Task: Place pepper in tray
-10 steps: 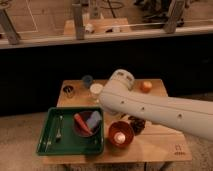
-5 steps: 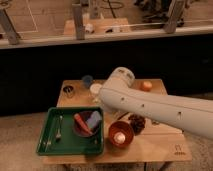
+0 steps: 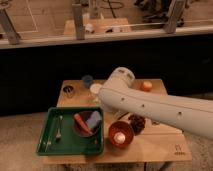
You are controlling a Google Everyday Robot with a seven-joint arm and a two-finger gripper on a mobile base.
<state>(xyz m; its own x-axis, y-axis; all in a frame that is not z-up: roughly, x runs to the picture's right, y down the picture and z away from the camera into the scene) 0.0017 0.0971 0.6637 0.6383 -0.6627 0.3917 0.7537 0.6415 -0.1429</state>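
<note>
My white arm [image 3: 150,107] sweeps in from the right across a wooden table [image 3: 150,147], hiding my claw somewhere beneath it; the claw is spread wide, pinching nothing I can see. A green tray [image 3: 50,145] sits front left. A dark-red bowl [image 3: 120,134] stands just beside its right rim. Inside the tray, the red-orange pepper [image 3: 81,122] lies touching a blue-grey sponge [image 3: 93,119]
</note>
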